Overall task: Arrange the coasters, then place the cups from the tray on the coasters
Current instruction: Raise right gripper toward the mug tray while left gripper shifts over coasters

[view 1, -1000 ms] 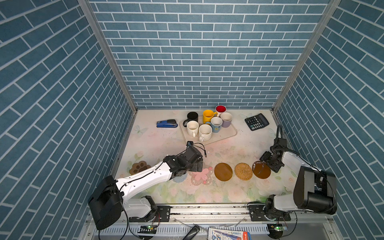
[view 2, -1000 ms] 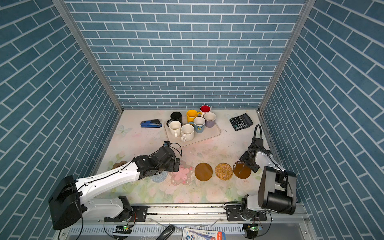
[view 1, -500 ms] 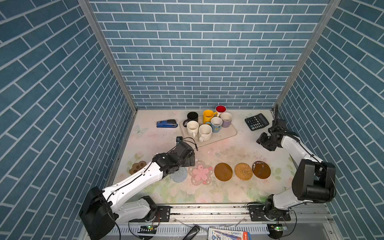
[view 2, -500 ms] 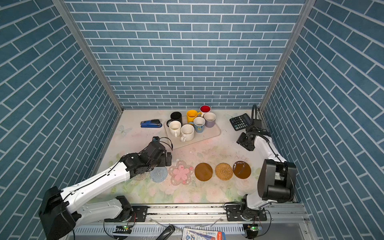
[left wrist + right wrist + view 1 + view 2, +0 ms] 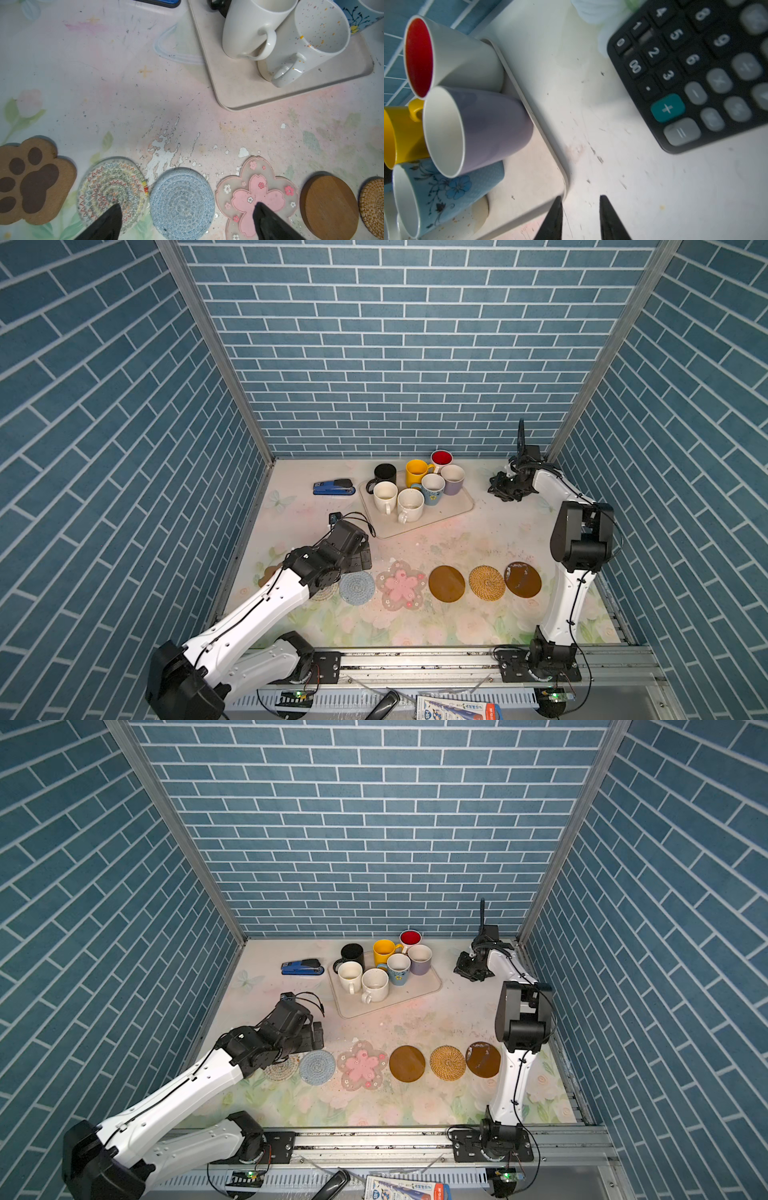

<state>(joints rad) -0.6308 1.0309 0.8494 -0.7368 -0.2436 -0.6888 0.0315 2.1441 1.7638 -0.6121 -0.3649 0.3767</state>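
Several coasters lie in a row near the table's front: paw-shaped, multicolour woven, blue-grey, pink flower, brown disc, rattan and a second brown disc. My left gripper hangs wide open and empty over the blue-grey coaster. The cream tray at the back holds several cups, among them black, yellow, lavender and two white ones. My right gripper hovers just off the tray's right rim, its jaws a narrow gap apart with nothing between them.
A black calculator lies beside the right gripper, mostly hidden under that arm in both top views. A blue stapler sits left of the tray. Brick walls close three sides, and a metal rail runs along the front.
The right gripper left the rightmost brown disc, travelled back to the spot between tray and calculator, and narrowed its jaws. The left gripper drew back from the pink flower coaster, uncovering the blue-grey one.
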